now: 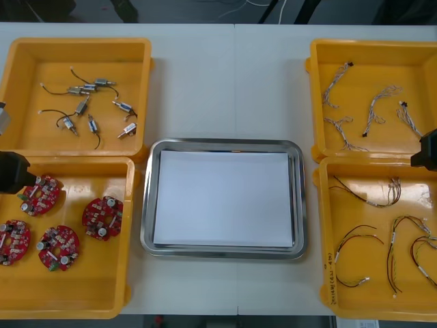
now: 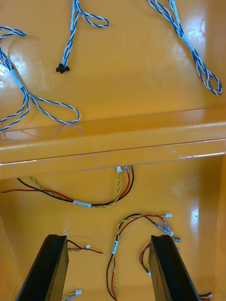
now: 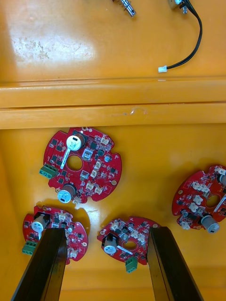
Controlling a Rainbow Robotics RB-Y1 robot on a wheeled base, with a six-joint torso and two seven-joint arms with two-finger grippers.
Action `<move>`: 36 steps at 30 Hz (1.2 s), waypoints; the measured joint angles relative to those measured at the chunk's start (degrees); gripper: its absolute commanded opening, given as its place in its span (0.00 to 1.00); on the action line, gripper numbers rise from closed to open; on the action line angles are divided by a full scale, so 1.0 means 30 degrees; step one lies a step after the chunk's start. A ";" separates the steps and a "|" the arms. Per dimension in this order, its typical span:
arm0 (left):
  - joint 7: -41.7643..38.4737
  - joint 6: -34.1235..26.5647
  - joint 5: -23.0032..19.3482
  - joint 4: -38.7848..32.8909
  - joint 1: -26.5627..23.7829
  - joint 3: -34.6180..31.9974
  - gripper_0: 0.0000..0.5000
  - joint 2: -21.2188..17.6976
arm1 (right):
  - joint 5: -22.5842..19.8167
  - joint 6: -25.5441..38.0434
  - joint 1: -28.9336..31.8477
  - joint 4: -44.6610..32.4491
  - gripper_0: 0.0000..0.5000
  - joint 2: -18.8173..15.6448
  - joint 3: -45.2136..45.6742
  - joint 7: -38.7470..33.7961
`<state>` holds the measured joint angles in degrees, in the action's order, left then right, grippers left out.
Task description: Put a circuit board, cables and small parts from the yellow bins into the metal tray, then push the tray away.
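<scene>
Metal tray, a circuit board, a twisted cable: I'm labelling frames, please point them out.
metal tray (image 1: 225,143), front view, far rim
circuit board (image 3: 89,165), left wrist view, red face beside its hole
twisted cable (image 2: 62,68), right wrist view, black end plug

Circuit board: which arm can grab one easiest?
Left. The left end effector, open, hangs over the board bin, one board showing between its fingers. The right end effector, also open, is over cables.
</scene>
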<state>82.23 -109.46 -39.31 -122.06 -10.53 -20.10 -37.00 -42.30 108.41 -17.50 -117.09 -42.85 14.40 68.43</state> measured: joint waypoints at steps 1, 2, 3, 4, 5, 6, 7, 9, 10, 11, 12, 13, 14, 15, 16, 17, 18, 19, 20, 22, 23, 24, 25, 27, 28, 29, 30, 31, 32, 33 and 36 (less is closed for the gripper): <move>0.0000 0.0000 0.0000 0.0000 0.0000 0.0000 1.00 0.0000 | 0.0000 0.0000 0.0000 0.0000 1.00 0.0000 0.0000 0.0000; 0.0000 0.0000 0.0000 0.0000 0.0000 0.0000 1.00 0.0000 | 0.0000 0.0000 0.0000 0.0000 1.00 0.0000 0.0000 0.0000; 0.0000 0.0000 0.0000 0.0000 0.0000 0.0000 1.00 0.0000 | 0.0000 0.0000 0.0000 0.0000 1.00 0.0000 0.0000 0.0000; 0.0000 0.0000 0.0000 0.0000 0.0000 0.0000 1.00 0.0000 | 0.0000 0.0000 0.0000 0.0000 1.00 0.0000 0.0000 0.0000; 0.0000 0.0000 0.0000 0.0000 0.0000 0.0000 1.00 0.0000 | 0.0000 0.0000 0.0000 0.0000 1.00 0.0000 0.0000 0.0000; 0.0000 0.0000 0.0000 0.0000 0.0000 0.0000 1.00 0.0000 | 0.0000 0.0000 0.0000 0.0000 1.00 0.0000 0.0000 0.0000; 0.0000 0.0000 0.0000 0.0000 0.0000 0.0000 1.00 0.0000 | 0.0000 0.0000 0.0000 0.0000 1.00 0.0000 0.0000 0.0000; 0.0000 0.0000 0.0000 0.0000 0.0000 0.0000 1.00 0.0000 | 0.0000 0.0000 0.0000 0.0000 1.00 0.0000 0.0000 0.0000; 0.0000 0.0000 0.0000 0.0000 0.0000 0.0000 1.00 0.0000 | 0.0000 0.0000 0.0000 0.0000 1.00 0.0000 0.0000 0.0000; 0.0000 0.0000 0.0000 0.0000 0.0000 0.0000 1.00 0.0000 | 0.0000 0.0000 0.0000 0.0000 1.00 0.0000 0.0000 0.0000; 0.0000 0.0000 0.0000 0.0000 0.0000 0.0000 1.00 0.0000 | 0.0000 0.0000 0.0000 0.0000 1.00 0.0000 0.0000 0.0000; 0.0000 0.0000 0.0000 0.0000 0.0000 0.0000 1.00 0.0000 | 0.0000 0.0000 0.0000 0.0000 1.00 0.0000 0.0000 0.0000; 0.0000 0.0000 0.0000 0.0000 0.0000 0.0000 1.00 0.0000 | 0.0000 0.0000 0.0000 0.0000 1.00 0.0000 0.0000 0.0000; 0.0000 0.0000 0.0000 0.0000 0.0000 0.0000 1.00 0.0000 | 0.0000 0.0000 0.0000 0.0000 1.00 0.0000 0.0000 0.0000; 0.0000 0.0000 0.0000 0.0000 0.0000 0.0000 1.00 0.0000 | 0.0000 0.0000 0.0000 0.0000 1.00 0.0000 0.0000 0.0000; 0.0000 0.0000 0.0000 0.0000 0.0000 0.0000 1.00 0.0000 | 0.0000 0.0000 0.0000 0.0000 1.00 0.0000 0.0000 0.0000; 0.0000 0.0000 0.0000 0.0000 0.0000 0.0000 1.00 0.0000 | 0.0000 0.0000 0.0000 0.0000 1.00 0.0000 0.0000 0.0000; 0.0000 0.0000 0.0000 0.0000 0.0000 0.0000 1.00 0.0000 | 0.0000 0.0000 0.0000 0.0000 1.00 0.0000 0.0000 0.0000; 0.0000 0.0000 0.0000 0.0000 0.0000 0.0000 1.00 0.0000 | 0.0000 0.0000 0.0000 0.0000 1.00 0.0000 0.0000 0.0000; 0.0000 0.0000 0.0000 0.0000 0.0000 0.0000 1.00 0.0000 | 0.0000 0.0000 0.0000 0.0000 1.00 0.0000 0.0000 0.0000; 0.0000 0.0000 0.0000 0.0000 0.0000 0.0000 1.00 0.0000 | 0.0000 0.0000 0.0000 0.0000 1.00 0.0000 0.0000 0.0000; 0.0000 0.0000 0.0000 0.0000 0.0000 0.0000 1.00 0.0000 | 0.0000 0.0000 0.0000 0.0000 1.00 0.0000 0.0000 0.0000; 0.0000 0.0000 0.0000 0.0000 0.0000 0.0000 1.00 0.0000 | 0.0000 0.0000 0.0000 0.0000 1.00 0.0000 0.0000 0.0000; 0.0000 0.0000 0.0000 0.0000 0.0000 0.0000 1.00 0.0000 | 0.0000 0.0000 0.0000 0.0000 1.00 0.0000 0.0000 0.0000; 0.0000 0.0000 0.0000 0.0000 0.0000 0.0000 1.00 0.0000 | 0.0000 0.0000 0.0000 0.0000 1.00 0.0000 0.0000 0.0000; 0.0000 0.0000 0.0000 0.0000 0.0000 0.0000 1.00 0.0000 | 0.0000 0.0000 0.0000 0.0000 1.00 0.0000 0.0000 0.0000; 0.0000 0.0000 0.0000 0.0000 0.0000 0.0000 1.00 0.0000 | 0.0000 0.0000 0.0000 0.0000 1.00 0.0000 0.0000 0.0000; 0.0000 0.0000 0.0000 0.0000 0.0000 0.0000 1.00 0.0000 | 0.0000 0.0000 0.0000 0.0000 1.00 0.0000 0.0000 0.0000; 0.0000 0.0000 0.0000 0.0000 0.0000 0.0000 1.00 0.0000 | 0.0000 0.0000 0.0000 0.0000 1.00 0.0000 0.0000 0.0000; 0.0000 0.0000 0.0000 0.0000 0.0000 0.0000 1.00 0.0000 | 0.0000 0.0000 0.0000 0.0000 1.00 0.0000 0.0000 0.0000; 0.0000 0.0000 0.0000 0.0000 0.0000 0.0000 1.00 0.0000 | 0.0000 0.0000 0.0000 0.0000 1.00 0.0000 0.0000 0.0000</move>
<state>82.23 -109.46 -39.31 -122.06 -10.53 -20.10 -37.00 -42.30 108.41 -17.50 -117.09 -42.85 14.40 68.43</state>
